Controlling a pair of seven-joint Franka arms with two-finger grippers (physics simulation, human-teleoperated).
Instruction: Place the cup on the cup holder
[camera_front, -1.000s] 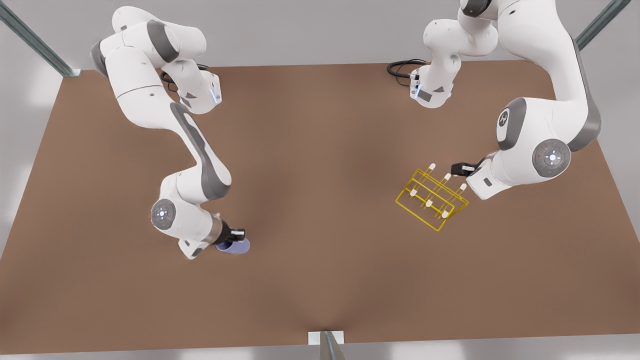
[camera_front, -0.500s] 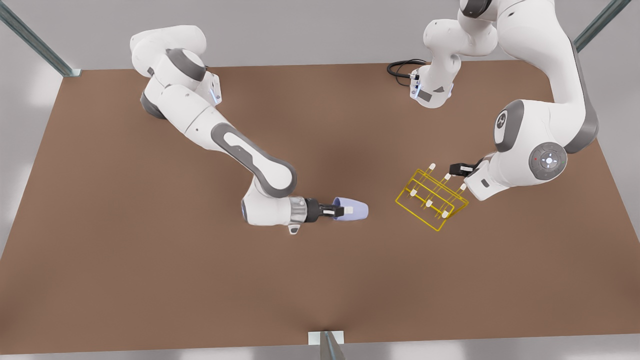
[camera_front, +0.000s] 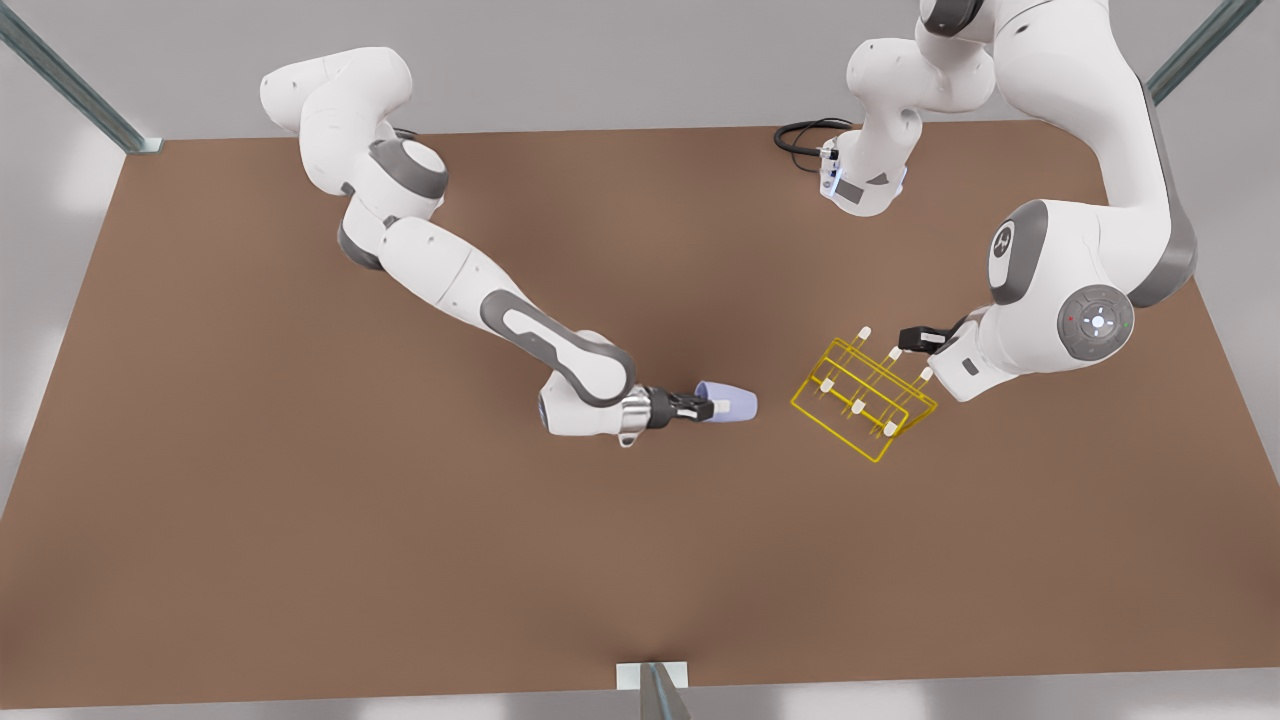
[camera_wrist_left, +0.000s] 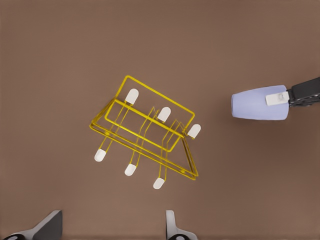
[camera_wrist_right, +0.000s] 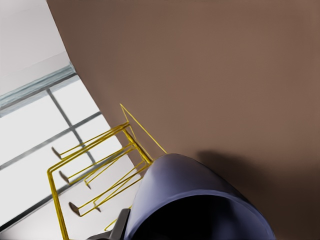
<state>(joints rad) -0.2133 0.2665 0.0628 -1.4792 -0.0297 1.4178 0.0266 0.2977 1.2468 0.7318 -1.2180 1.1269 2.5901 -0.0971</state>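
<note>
Item 1. My right pincer (camera_front: 700, 407): clamped on the cup (camera_front: 735, 404) at its wide rim end, low over the table (camera_front: 300, 520). The cup lies on its side. The narrow base points toward the cup holder (camera_front: 858, 406) and the dark mouth faces back toward my wrist.

Item 2. Bare brown table between the cup and the rack. The two are near each other but apart, and nothing stands between them.

Item 3. The cup holder: yellow wire frame with six white-tipped pegs. It stands upright on its base, and the pegs slant upward instead of standing straight. No cup is on it.

Item 4. My left pincer (camera_front: 920, 338): fingers (camera_wrist_left: 172, 227) spread apart and holding nothing. It is just beside the rack's far edge, on the front view's right. Whether it touches the wire I cannot tell. This arm waits.

Handling note, my judgement: the carry is nearly done and seating the cup is the part left.
- The base leads now, so I should turn the wrist until the mouth faces a peg tip.
- I would pick the nearest outer peg, so the other pegs do not catch the rim.
- The cup's axis should line up with that peg's lean before I slide it on slowly.
- The grip stays clamped until the peg is well inside.

Risk: the wire rack looks light, so a sideways nudge from the rim could shift or topple it
</note>
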